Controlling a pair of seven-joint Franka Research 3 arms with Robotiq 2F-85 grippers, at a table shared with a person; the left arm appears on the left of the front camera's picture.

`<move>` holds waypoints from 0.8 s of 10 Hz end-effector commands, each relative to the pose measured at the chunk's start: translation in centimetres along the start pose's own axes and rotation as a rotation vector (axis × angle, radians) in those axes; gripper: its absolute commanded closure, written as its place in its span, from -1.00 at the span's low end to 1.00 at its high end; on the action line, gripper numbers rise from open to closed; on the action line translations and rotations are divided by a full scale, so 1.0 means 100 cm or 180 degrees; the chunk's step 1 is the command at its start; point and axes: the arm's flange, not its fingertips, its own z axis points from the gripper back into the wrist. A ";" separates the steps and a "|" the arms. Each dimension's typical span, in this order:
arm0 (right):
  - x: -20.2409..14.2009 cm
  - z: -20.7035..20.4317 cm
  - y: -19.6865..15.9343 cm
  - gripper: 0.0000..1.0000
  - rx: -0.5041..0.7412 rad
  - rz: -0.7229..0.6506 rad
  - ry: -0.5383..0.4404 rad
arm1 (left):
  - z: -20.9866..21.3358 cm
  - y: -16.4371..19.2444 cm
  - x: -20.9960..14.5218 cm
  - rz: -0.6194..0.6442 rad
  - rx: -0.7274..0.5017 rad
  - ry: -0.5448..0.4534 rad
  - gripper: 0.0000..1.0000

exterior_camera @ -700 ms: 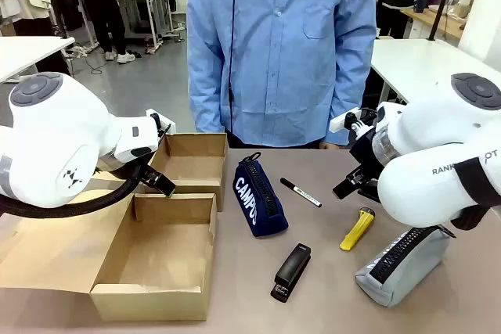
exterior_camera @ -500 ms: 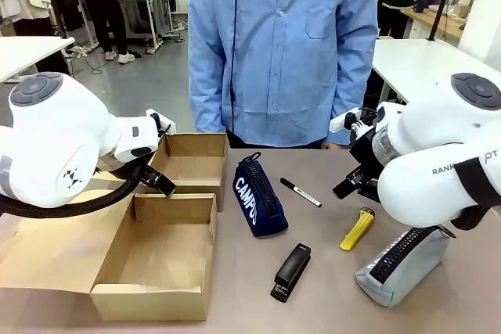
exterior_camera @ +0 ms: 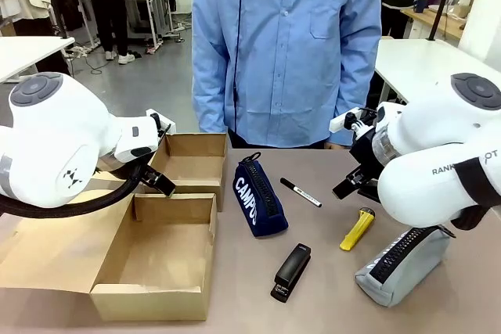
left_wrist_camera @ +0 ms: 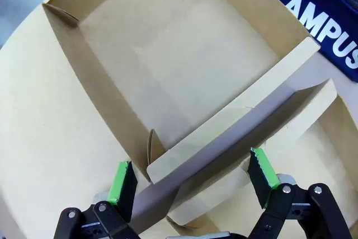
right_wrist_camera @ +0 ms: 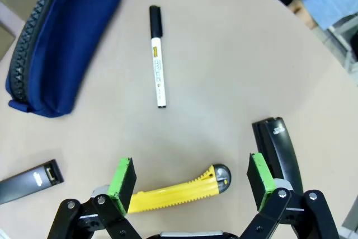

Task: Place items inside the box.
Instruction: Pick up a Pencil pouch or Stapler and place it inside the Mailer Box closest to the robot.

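Grippers, two. Left gripper (left_wrist_camera: 193, 174): fingers spread wide, nothing between the green pads; held above the paired walls where the two compartments of the box meet.

Box (exterior_camera: 153, 296), one: brown cardboard, open on top, made up of two shallow rectangular compartments, one nearer and one farther, with a flat flap spread to the left. It is set on the left part of the counter (exterior_camera: 329, 307).

Items, six, all laid on the counter to the right of the box and outside it:
- Navy zip pouch (exterior_camera: 258, 199), one: white lettering "CAMPUS", black zip along its top, laid just beside the box's right wall.
- Black staplers (exterior_camera: 292, 271), two: closed, one placed nearer the robot than the navy pouch, the other beside the yellow utility knife.
- Marker pen (exterior_camera: 300, 192), one: black cap, white barrel with print, laid at a slant.
- Yellow utility knife (exterior_camera: 357, 229), one: ribbed yellow body, dark end.
- Grey zip pouch (exterior_camera: 403, 265), one: black zip, partly covered by the right arm.

Right gripper (right_wrist_camera: 193, 174): fingers spread, nothing pinched, held above the yellow utility knife.

Person (exterior_camera: 286, 44), one: blue shirt, standing at the counter's far side.
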 end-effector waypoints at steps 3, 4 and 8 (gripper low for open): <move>0.000 0.000 0.000 -1.00 0.0001 -0.0002 -0.0001 | 0.000 0.000 0.000 0.0000 0.0000 0.0000 -1.00; 0.000 0.000 0.000 -1.00 0.0001 -0.0002 -0.0001 | 0.000 0.000 0.000 0.0000 0.0000 0.0000 -1.00; 0.004 0.054 -0.030 -1.00 0.0238 -0.0414 0.0250 | 0.058 0.007 -0.010 -0.0035 -0.0364 0.0110 -1.00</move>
